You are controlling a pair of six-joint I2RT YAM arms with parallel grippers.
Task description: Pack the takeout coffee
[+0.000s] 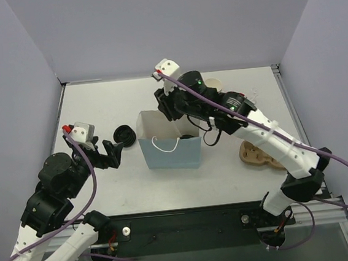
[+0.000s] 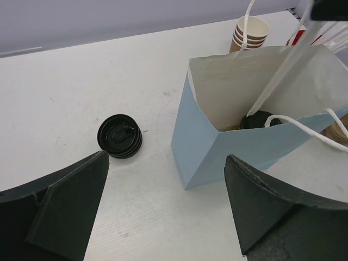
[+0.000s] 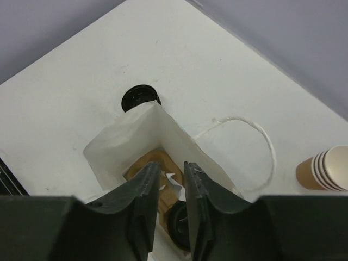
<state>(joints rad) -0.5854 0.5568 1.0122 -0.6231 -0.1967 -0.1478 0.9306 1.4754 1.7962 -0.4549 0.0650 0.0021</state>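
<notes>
Takeout coffee (image 2: 260, 120) is inside the blue paper bag (image 1: 171, 153), toward its 3 o'clock end, black lid up. It looks seated on the bag floor.

Right pincer (image 3: 169, 169) hangs over the bag mouth directly above the lid. Its fingers are parted a little, with a white straw between them.

Left pincer (image 2: 166, 163) is spread wide and empty at the bag's 9 o'clock, near the stack of loose lids (image 2: 119, 136).

Judged step: clear out of the bag.
- Open wider before rising so the straw isn't dragged.
- Lift straight up, centred between the paper walls.
- Watch the white cord handle (image 3: 255, 147): a snag would tip the bag on the tabletop (image 1: 98, 107).
</notes>
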